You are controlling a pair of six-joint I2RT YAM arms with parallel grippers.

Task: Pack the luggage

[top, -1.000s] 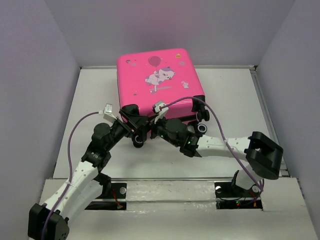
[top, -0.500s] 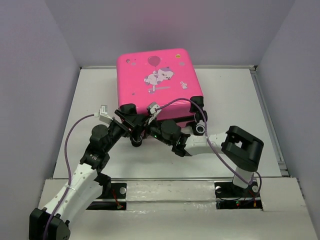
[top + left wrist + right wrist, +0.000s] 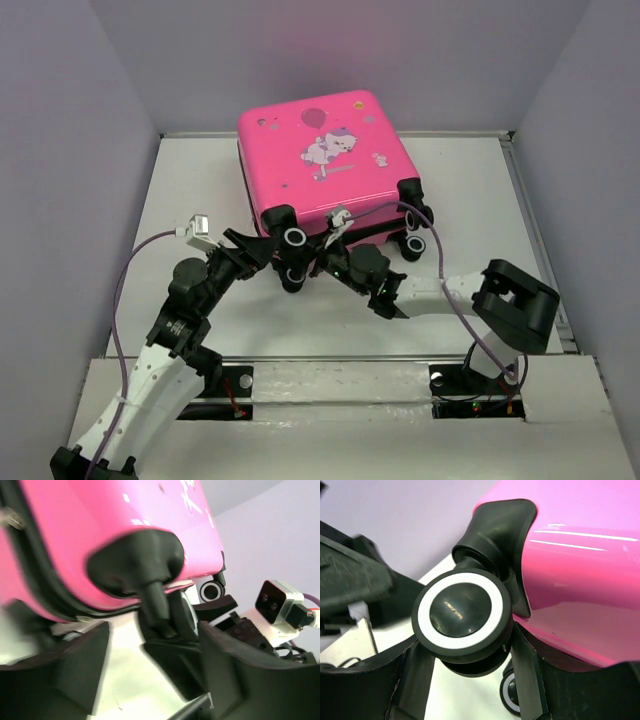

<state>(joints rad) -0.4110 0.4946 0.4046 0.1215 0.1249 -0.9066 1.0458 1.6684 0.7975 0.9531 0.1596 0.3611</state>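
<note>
The pink luggage [image 3: 325, 165] lies flat at the back middle of the table, cartoon print up, its caster wheels toward me and its near edge raised. A dark gap shows along its seam. My left gripper [image 3: 258, 250] is open at the near left corner, and its fingers [image 3: 70, 665] straddle the black wheel mount [image 3: 145, 565] without touching it. My right gripper [image 3: 318, 262] is closed round a black-and-white caster wheel [image 3: 464, 612], with one finger [image 3: 527, 675] against each side. The pink shell [image 3: 580, 555] fills the right wrist view's upper right.
The white table [image 3: 470, 200] is walled by grey panels on the left, right and back. A low rail runs along the right edge [image 3: 530, 220]. Purple cables loop from both wrists. The right arm's camera [image 3: 275, 600] shows in the left wrist view.
The luggage has shifted back and right and turned slightly, its near wheels lifting. The right gripper stayed with the wheel, the left one backed off to the left, and the left arm straightened.
</note>
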